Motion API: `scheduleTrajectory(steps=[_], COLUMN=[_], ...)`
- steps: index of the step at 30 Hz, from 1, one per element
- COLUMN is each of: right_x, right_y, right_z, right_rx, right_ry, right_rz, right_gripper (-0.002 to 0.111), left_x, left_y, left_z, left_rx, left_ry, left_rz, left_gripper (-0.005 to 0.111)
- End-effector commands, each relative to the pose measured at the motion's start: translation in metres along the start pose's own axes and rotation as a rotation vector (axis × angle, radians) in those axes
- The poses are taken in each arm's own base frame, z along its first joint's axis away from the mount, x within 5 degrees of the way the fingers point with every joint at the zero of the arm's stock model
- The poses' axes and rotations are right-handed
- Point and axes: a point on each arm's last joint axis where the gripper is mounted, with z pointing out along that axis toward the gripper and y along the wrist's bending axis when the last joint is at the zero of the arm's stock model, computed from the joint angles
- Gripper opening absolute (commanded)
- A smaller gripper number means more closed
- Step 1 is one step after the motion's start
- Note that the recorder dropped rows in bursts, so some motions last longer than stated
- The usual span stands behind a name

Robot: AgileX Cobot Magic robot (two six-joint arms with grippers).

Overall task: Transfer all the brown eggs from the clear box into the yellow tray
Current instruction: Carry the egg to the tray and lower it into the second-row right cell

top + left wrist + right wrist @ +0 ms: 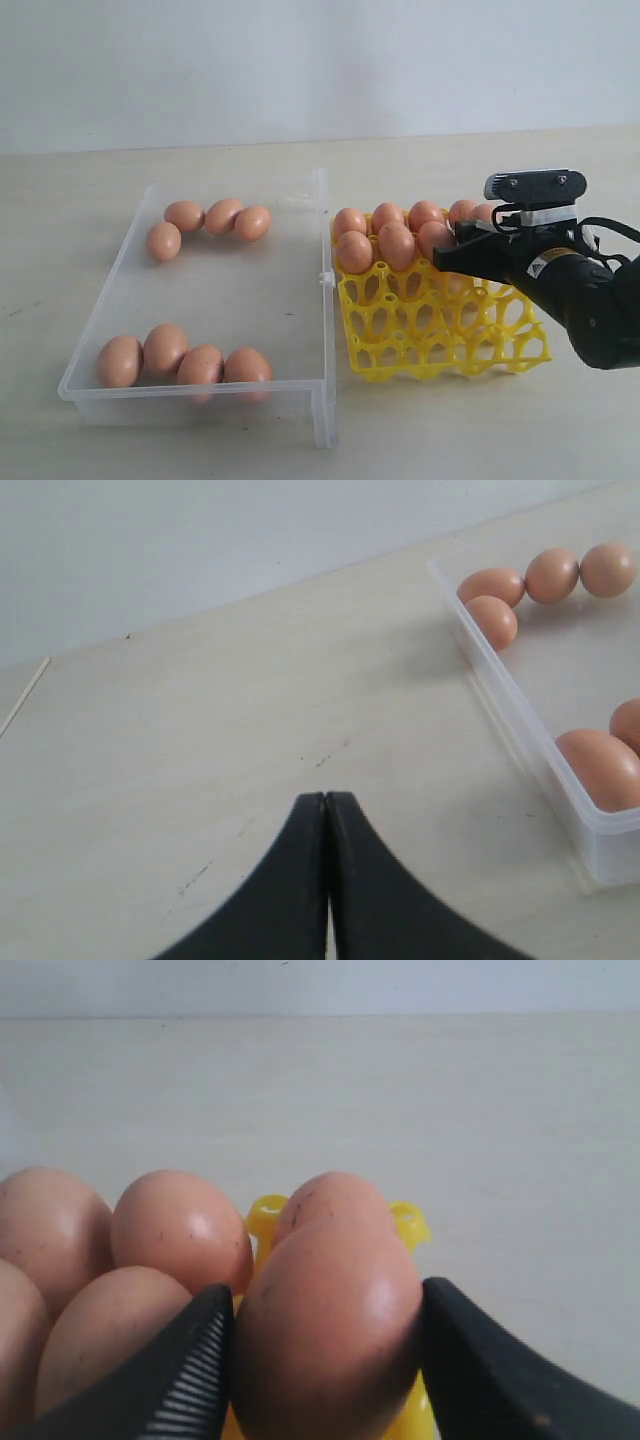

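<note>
Inside the clear box (245,300) eight smooth brown eggs (185,215) are held, one at the latticed yellow tray (430,330) is pinched by the right gripper (322,1305), and the left gripper (325,802) is pressed together.

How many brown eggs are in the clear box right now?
8. Four brown eggs sit at the far end of the clear box, and four line its near wall. None seem hidden.

A pale beige tabletop (450,440) meets a plain white wall (300,60) behind.
</note>
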Motion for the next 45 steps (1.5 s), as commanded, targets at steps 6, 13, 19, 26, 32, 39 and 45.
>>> scheduleTrajectory(steps=[6,13,19,26,32,39,45], right_x=[-0.006,0.000,0.000,-0.020,-0.037,-0.035,-0.060], right_y=[0.004,0.008,0.008,0.008,0.008,0.008,0.008], right_z=[0.011,0.013,0.012,0.003,-0.005,-0.004,-0.019], right_rx=[-0.033,-0.072,-0.072,-0.075,-0.063,-0.064,-0.071], right_ry=[0.049,0.126,0.131,0.086,0.039,0.056,-0.004], right_rz=[-0.021,-0.062,-0.062,-0.057,-0.061,-0.063,-0.092], right_gripper=[0.001,0.016,0.044,0.058,0.058,0.058,0.058], left_x=[-0.002,-0.002,-0.002,-0.002,-0.002,-0.002,-0.002], left_y=[0.001,0.001,0.001,0.001,0.001,0.001,0.001], left_z=[-0.001,-0.001,-0.001,-0.001,-0.001,-0.001,-0.001], left_rx=[-0.005,-0.005,-0.005,-0.005,-0.005,-0.005,-0.005], left_ry=[-0.015,-0.015,-0.015,-0.015,-0.015,-0.015,-0.015], left_rz=[-0.006,-0.006,-0.006,-0.006,-0.006,-0.006,-0.006], left_gripper=[0.000,0.000,0.000,0.000,0.000,0.000,0.000])
